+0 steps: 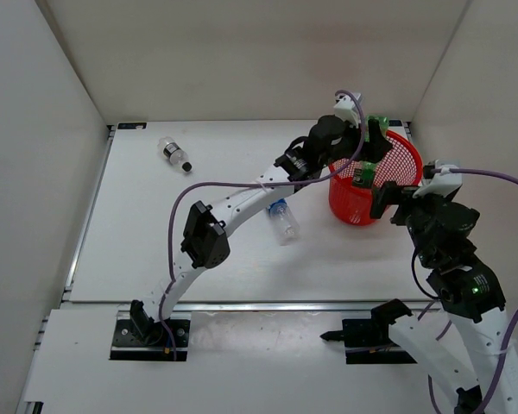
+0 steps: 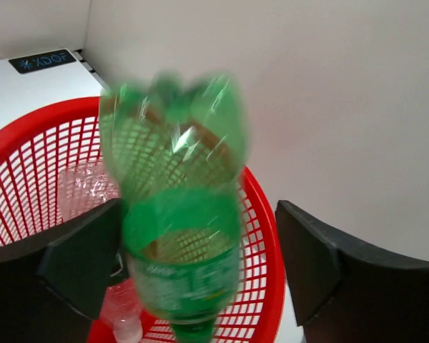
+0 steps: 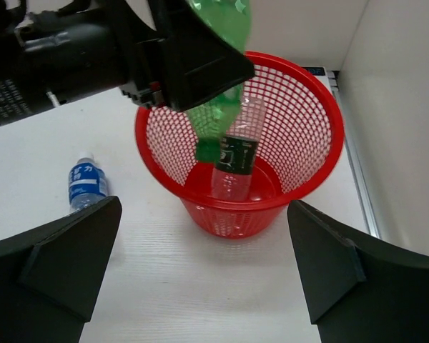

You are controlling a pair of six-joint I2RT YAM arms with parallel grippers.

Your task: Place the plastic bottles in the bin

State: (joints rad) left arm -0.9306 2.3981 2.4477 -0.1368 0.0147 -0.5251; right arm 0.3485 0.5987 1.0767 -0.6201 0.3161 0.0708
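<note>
Green bottle (image 2: 182,243): cap down, upright, over the mouth of the basket (image 3: 307,143), its lower end already below the rim. Blurred in the left wrist view.

Left fingers (image 2: 79,264): spread to either side of the green bottle. One finger is at the bottle's side and the other stands clear of it with a gap showing, so they are released, not clamped.

Basket: red mesh, standing at the far right corner of the desk (image 1: 155,250). Inside, a clear bottle (image 3: 236,161) with a dark label leans against the far wall, its cap end on the floor of the basket.

Right fingers (image 3: 64,257): spread wide with nothing between them, hanging just on the near side of the basket.

Blue-label bottle (image 3: 84,184): lying on the desk near its middle, left of the basket, under the left arm.

Black-cap bottle (image 1: 174,153): lying toward the far left corner, well apart from everything else.
</note>
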